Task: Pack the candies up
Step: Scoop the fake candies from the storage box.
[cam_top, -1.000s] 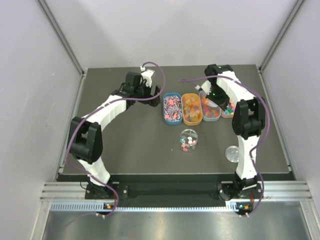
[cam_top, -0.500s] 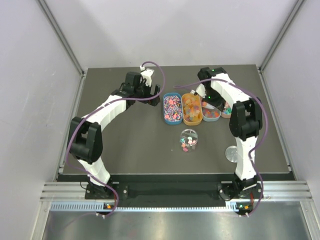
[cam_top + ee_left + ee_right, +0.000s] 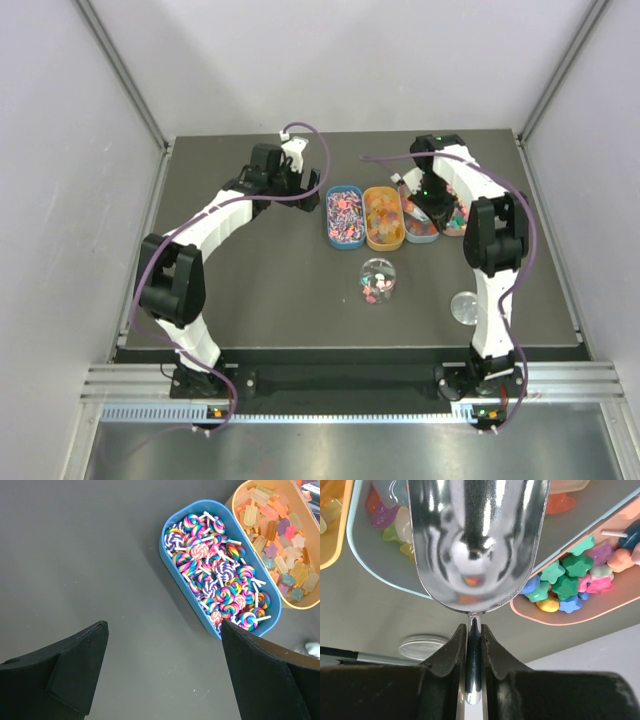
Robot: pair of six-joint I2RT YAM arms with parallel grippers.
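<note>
Candies (image 3: 220,575): sorted by kind in row of oval trays (image 3: 385,245) at bench (image 3: 260,290) centre; few more in clear jar (image 3: 377,280) nearer arms. Right gripper (image 3: 474,642): clenched on metal scoop (image 3: 477,540) handle, bowl over pale-blue tray (image 3: 370,555). Left gripper (image 3: 165,672): jaws wide, holding nothing, beside blue tray (image 3: 167,555).

A blue oval plastic tray (image 3: 167,555) lies on the dark grey table (image 3: 75,540), packed with rainbow-swirl lollipop candies (image 3: 220,575) on white sticks. Just beside it on the right, an orange oval plastic tray (image 3: 235,501), cut off by the frame edge, holds translucent popsicle- and star-shaped gummy candies (image 3: 280,535). The left gripper (image 3: 163,626) hangs above the table, its two black fingers (image 3: 80,665) spread wide.
</note>
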